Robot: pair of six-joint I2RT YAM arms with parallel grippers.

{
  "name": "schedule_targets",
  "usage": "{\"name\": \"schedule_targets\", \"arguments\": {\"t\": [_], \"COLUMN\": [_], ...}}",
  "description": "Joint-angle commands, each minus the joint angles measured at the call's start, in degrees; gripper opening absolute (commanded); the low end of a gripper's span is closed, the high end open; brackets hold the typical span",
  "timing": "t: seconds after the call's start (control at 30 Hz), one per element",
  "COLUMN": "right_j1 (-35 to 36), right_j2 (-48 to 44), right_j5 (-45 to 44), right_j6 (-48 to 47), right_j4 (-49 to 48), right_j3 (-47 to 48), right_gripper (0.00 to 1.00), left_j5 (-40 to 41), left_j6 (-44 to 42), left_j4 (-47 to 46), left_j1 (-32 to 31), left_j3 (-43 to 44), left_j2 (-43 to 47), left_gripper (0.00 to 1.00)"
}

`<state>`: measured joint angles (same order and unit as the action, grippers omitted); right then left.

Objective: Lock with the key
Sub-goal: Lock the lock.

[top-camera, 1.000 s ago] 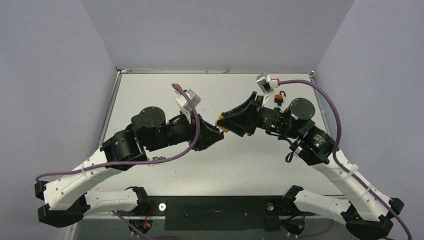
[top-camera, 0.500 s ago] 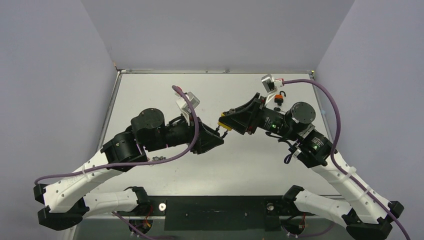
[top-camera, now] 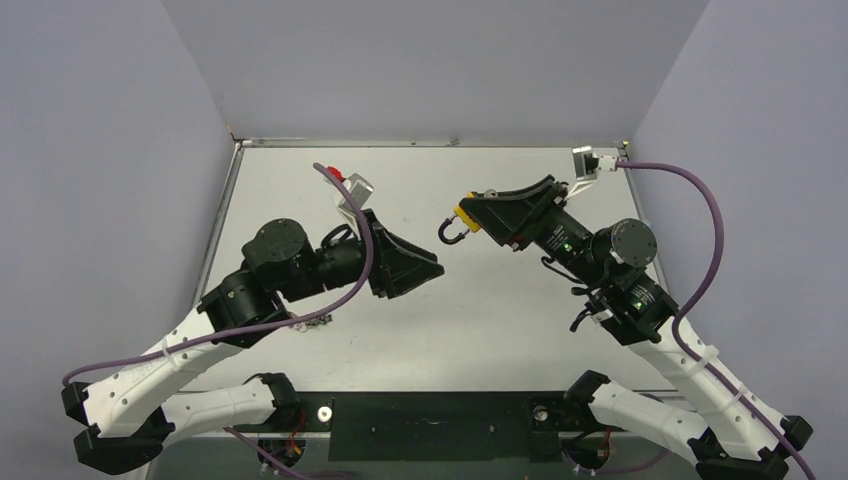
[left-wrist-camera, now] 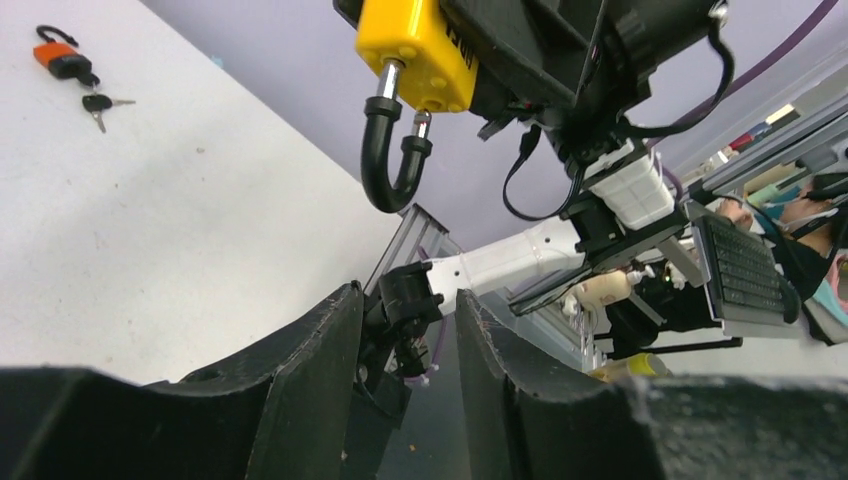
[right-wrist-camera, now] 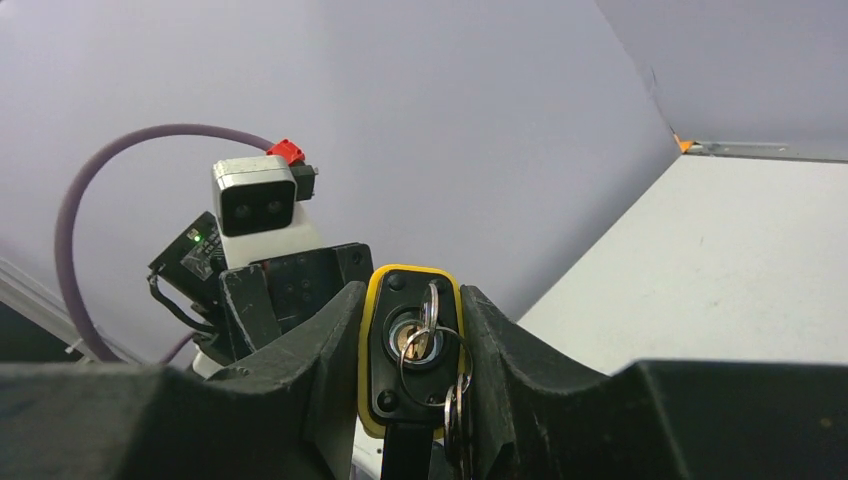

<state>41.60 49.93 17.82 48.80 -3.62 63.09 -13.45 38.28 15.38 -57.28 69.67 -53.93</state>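
Padlock [left-wrist-camera: 415, 45], yellow: likely rigid, weighty, smooth; right gripper [top-camera: 481, 214] clamped on body, key [right-wrist-camera: 415, 340] seated. Left gripper [left-wrist-camera: 408, 330] apart, empty; should pinch key bow.

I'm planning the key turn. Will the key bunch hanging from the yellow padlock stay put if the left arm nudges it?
Probably not: the key bunch dangles loosely from the yellow padlock, so it would likely swing and twist when touched. The padlock itself looks rigid and sits clamped between the right jaws, so it should hold steady.
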Motion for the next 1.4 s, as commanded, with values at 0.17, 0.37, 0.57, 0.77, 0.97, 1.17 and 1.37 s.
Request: {"name": "schedule_targets", "arguments": {"t": [0.17, 0.37, 0.57, 0.77, 0.97, 1.17, 1.37], "right_j1": [0.20, 2.22, 4.15, 5.19, 5.37, 5.41, 5.51], "right_j2": [-2.39, -2.32, -1.36, -0.81, -0.34, -0.24, -0.27], "right_j5": [-5.17, -8.50, -10.41, -11.46, -11.84, -11.79, -11.67], "right_j6": [4.51, 2.97, 0.35, -0.78, -1.23, -1.54, -1.90], "right_j4": [-13.73, -14.80, -13.75, -13.37, -13.19, -12.93, -12.67], "right_j3": [-1.08, -0.87, 0.31, 0.78, 1.30, 1.83, 1.70], "right_gripper": [0.00, 0.00, 0.00, 0.00, 0.00, 0.00, 0.00], "left_j5": [-1.23, -3.64, -5.51, -7.22, -8.68, -8.78, -8.98], "left_j6": [6.92, 10.32, 12.61, 14.63, 15.54, 16.00, 16.58], "left_j4": [-13.20, -18.58, -21.44, -23.44, -23.34, -23.60, -23.94], "left_j1": [4.98, 6.56, 7.76, 8.69, 8.84, 8.91, 9.02], "left_j3": [-0.86, -0.41, -0.53, -0.86, -0.57, -0.97, -0.98], "left_j2": [0.75, -1.43, -2.23, -2.80, -4.08, -4.24, -4.32], "left_gripper": [0.37, 0.37, 0.36, 0.32, 0.29, 0.27, 0.04]}}
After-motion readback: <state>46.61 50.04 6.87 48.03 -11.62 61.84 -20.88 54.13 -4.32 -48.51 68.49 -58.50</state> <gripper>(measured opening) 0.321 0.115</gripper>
